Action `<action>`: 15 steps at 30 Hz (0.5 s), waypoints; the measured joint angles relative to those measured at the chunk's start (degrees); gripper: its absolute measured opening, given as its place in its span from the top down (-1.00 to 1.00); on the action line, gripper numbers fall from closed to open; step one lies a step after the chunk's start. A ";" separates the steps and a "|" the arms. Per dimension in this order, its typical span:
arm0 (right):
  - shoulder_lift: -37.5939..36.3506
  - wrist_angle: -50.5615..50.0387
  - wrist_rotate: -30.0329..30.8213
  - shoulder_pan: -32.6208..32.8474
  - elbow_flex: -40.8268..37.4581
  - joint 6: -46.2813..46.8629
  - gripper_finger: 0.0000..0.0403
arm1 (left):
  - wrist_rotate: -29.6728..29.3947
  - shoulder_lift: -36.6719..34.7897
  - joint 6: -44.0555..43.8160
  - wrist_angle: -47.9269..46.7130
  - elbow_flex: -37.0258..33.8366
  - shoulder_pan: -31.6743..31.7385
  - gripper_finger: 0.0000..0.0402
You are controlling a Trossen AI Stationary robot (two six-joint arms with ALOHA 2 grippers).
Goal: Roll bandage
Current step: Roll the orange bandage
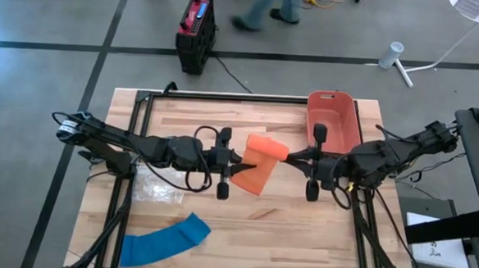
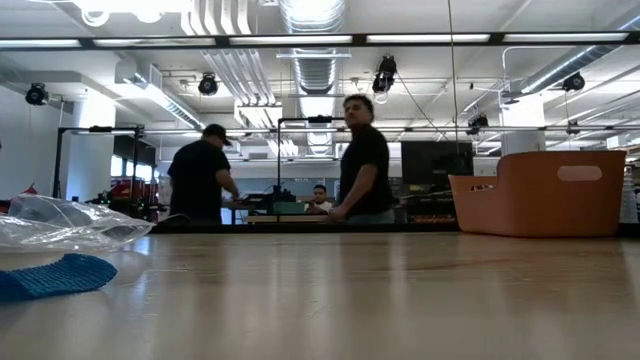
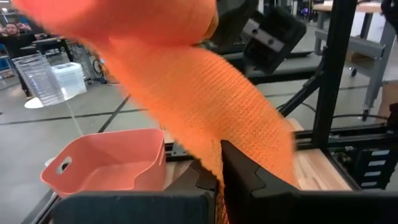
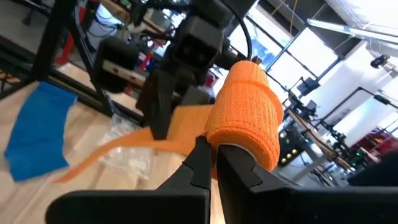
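Orange bandage (image 1: 258,163): you hold it up in the air above mid-table.
Left gripper (image 1: 236,164): you have it clenched on the loose tail.
Right gripper (image 1: 287,156): you have it clamped on the rolled end.

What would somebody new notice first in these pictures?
The orange bandage held up above mid-table: the right pincer is shut on its rolled end, the left pincer shut on its loose tail. Next, a blue bandage lying flat at the table's near left, and an orange bin at the far right.
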 joint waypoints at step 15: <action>0.20 -2.65 3.77 0.00 -0.53 0.21 0.98 | 2.62 -0.13 -0.78 -0.04 0.13 -0.57 1.00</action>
